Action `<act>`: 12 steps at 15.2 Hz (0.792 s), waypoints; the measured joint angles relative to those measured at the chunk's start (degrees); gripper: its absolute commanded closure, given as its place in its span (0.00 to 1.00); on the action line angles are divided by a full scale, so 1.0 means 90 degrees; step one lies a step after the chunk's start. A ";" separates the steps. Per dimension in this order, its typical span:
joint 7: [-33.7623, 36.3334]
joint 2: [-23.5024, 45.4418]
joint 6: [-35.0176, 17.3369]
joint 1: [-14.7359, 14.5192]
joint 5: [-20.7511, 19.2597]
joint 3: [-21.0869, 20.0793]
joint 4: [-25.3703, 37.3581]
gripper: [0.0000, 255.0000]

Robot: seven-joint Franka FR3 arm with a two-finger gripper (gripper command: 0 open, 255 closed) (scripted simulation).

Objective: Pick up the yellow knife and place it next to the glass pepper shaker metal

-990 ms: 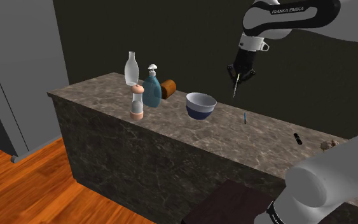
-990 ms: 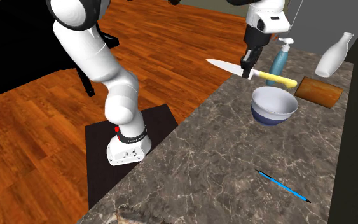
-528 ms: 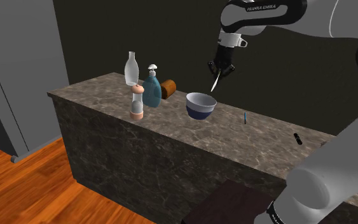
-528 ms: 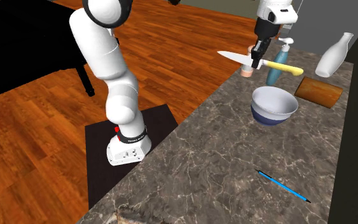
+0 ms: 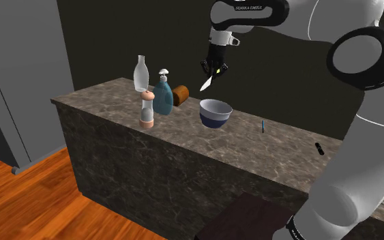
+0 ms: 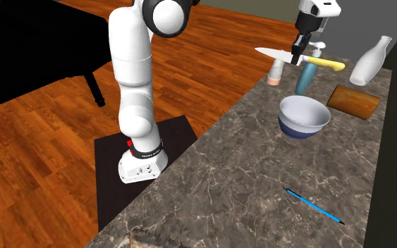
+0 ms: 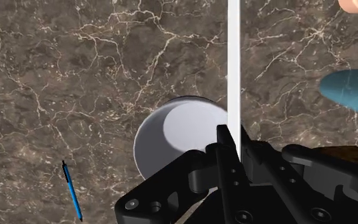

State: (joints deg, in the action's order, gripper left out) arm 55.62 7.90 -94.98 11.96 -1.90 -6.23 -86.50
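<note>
The end effector [image 6: 301, 58] stays clamped on the yellow-handled knife [image 6: 278, 53], blade level. Over the last second it has carried the knife from the centre-right of the shoulder view, across the bowl [image 5: 215, 112], toward the bottles at upper left. It now hangs high above the counter [image 6: 246, 176], near the pepper shaker [image 5: 146, 109] and the blue bottle [image 5: 163, 95]. Transport looks nearly done; lowering and release remain.

In the wrist view the fingers cover the handle, and the shaker is cut off at the frame's edge. In the shoulder view only the pale blade tip reads clearly.
</note>
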 measured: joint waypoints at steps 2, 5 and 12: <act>0.0162 0.0542 0.0204 -0.0117 -0.0074 -0.0063 0.0738 1.00; 0.0460 0.1416 0.0651 -0.0378 -0.0208 -0.0160 0.2048 1.00; 0.0737 0.2992 0.1297 -0.0793 -0.0414 -0.0183 0.4251 1.00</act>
State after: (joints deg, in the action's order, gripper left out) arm 62.26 34.82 -83.30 4.81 -5.62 -7.88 -48.25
